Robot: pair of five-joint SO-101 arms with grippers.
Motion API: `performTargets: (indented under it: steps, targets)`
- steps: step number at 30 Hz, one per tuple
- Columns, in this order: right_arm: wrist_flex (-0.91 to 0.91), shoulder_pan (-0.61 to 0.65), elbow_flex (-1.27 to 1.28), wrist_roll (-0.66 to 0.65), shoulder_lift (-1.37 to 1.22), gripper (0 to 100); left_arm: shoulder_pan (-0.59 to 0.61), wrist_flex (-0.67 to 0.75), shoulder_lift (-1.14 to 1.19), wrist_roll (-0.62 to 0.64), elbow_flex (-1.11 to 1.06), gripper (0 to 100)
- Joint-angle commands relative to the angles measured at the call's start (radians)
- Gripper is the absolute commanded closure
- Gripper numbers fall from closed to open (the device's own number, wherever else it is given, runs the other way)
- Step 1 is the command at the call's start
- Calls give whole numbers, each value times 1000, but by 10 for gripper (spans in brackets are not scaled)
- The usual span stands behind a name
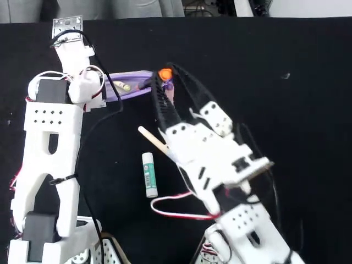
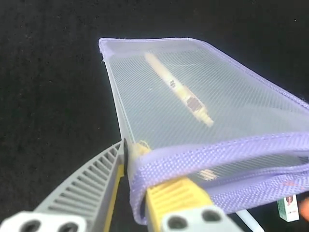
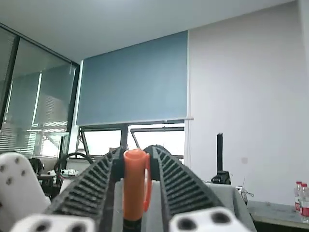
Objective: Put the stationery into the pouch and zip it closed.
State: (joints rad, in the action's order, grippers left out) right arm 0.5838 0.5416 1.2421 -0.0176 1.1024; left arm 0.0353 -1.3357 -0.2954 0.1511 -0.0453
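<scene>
Left gripper tight on pouch; right gripper (tipped upward) tight on marker.

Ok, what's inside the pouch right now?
One cream pen shows through the mesh pouch. Anything behind the purple zipper band is covered.

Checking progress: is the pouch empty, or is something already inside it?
Not empty. One pale pen lies inside the pouch, visible through its mesh wall.

Overhead view, left wrist close, pouch shared
</scene>
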Motion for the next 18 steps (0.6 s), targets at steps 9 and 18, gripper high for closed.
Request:
performTargets:
  steps: [9,18]
  targets:
    - [235,11,-8,-87,-354,988,-15,-8,-8,5,28,971]
    - [236,12,-38,-149,-608,964,-12,-5,-8,5,28,971]
